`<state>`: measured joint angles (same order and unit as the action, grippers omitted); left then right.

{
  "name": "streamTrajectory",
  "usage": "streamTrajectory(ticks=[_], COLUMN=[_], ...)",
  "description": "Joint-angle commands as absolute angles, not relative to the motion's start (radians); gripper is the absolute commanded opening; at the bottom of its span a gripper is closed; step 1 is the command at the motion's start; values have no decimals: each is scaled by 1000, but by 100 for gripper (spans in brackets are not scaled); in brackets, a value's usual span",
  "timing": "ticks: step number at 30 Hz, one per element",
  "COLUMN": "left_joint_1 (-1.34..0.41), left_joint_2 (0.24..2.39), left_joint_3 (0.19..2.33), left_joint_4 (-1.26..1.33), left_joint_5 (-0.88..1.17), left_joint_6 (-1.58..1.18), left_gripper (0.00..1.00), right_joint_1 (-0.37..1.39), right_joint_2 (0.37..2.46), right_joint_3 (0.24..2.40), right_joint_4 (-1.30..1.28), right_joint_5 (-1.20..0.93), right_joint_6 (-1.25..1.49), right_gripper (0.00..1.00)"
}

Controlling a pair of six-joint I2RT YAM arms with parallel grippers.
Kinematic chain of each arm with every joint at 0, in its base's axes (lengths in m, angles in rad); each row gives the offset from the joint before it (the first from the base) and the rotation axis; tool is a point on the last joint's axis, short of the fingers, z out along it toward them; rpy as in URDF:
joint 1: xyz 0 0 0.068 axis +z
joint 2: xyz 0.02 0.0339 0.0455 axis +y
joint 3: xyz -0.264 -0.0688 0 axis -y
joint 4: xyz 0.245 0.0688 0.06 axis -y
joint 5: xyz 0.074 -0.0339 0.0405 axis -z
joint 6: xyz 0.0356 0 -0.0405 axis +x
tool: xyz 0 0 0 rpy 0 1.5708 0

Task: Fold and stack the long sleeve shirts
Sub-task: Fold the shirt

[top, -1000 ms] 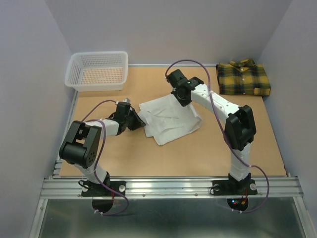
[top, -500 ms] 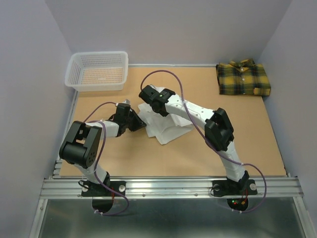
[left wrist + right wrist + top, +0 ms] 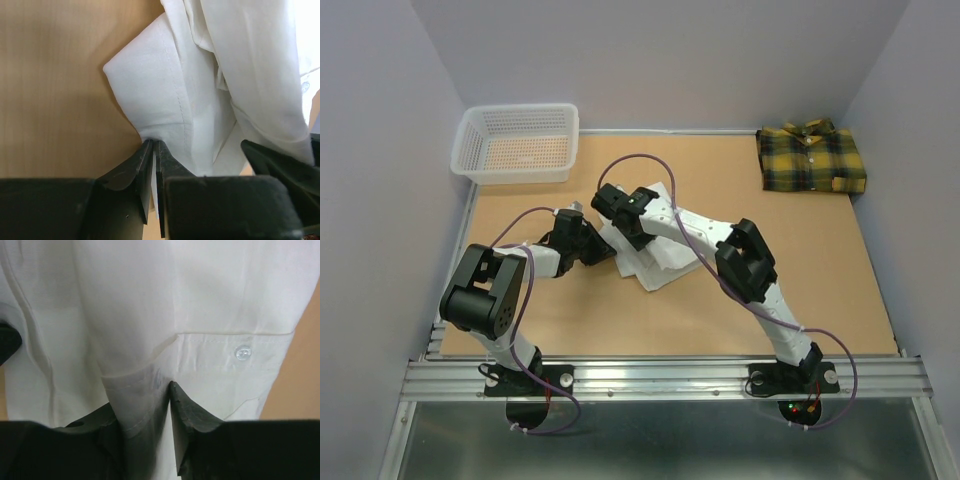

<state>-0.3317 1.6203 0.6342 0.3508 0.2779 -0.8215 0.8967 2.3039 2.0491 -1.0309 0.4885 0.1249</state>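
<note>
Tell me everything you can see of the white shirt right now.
The white shirt is plain, thin woven cloth, slightly see-through, with stitched hems and a small clear button. It lies rumpled in folded layers on the tan tabletop, near its middle, partly hidden under the right arm. The left end effector is shut on a pinched fold at its left edge. A hem runs between the right end effector fingers; whether they clamp it is unclear.

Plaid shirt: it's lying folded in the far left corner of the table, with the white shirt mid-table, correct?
Not quite. The top external view shows the folded plaid shirt in the far right corner; the far left corner holds the white mesh basket. The white shirt does lie mid-table, as you said.
</note>
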Motion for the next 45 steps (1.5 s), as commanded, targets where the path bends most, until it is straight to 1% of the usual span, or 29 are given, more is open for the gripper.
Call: streamTrajectory(ticks=[1,9,12,14,15,16,27,29,30,33,34,35,36,37,38,39,40,42,43,44,45], left_joint_1=[-339,-339,-341,-342,-342,-344,-350,-351,-351,-350,-350,-350,-348,-348,-342,-339,-331,-322,-318,-307,-301], left_joint_2=[1624,1618,1617,1617,1617,1615,1614,1609,1606,1589,1572,1562,1543,1543,1522,1510,1481,1447,1430,1389,1369], left_joint_3=[603,603,603,604,604,604,607,606,604,604,604,606,610,615,617,620,620,618,618,617,618], left_joint_4=[296,298,298,296,296,296,290,288,288,270,262,255,232,216,201,172,157,103,83,45,44], left_joint_5=[275,276,278,278,278,276,268,268,265,256,250,241,229,222,216,207,201,180,175,161,157], left_joint_6=[-811,-810,-808,-807,-807,-807,-804,-804,-805,-810,-808,-805,-798,-793,-789,-784,-775,-764,-758,-744,-735], left_gripper=[19,20,19,19,19,19,19,19,19,20,22,23,24,26,30,32,38,45,48,55,59], right_joint_1=[908,908,910,908,908,910,910,910,910,910,910,910,910,910,910,908,910,905,904,894,894], right_joint_2=[2304,2290,2283,2281,2281,2280,2278,2283,2284,2263,2252,2240,2211,2198,2181,2165,2125,2061,2060,2019,1996], right_joint_3=[2123,2155,2152,2157,2157,2158,2146,2145,2145,2138,2137,2135,2132,2134,2134,2131,2114,2067,2066,2025,1999], right_joint_4=[-1035,-991,-971,-969,-968,-966,-948,-940,-939,-939,-940,-933,-930,-928,-928,-928,-925,-922,-917,-902,-891], right_joint_5=[445,390,388,382,380,377,370,342,336,313,308,302,278,266,249,245,241,248,249,239,232], right_joint_6=[222,302,313,321,321,328,390,396,396,397,396,391,382,377,370,370,367,367,368,373,376], right_gripper=[40,41,34,20,20,16,17,23,30,39,46,49,56,56,62,63,65,66,66,66,66])
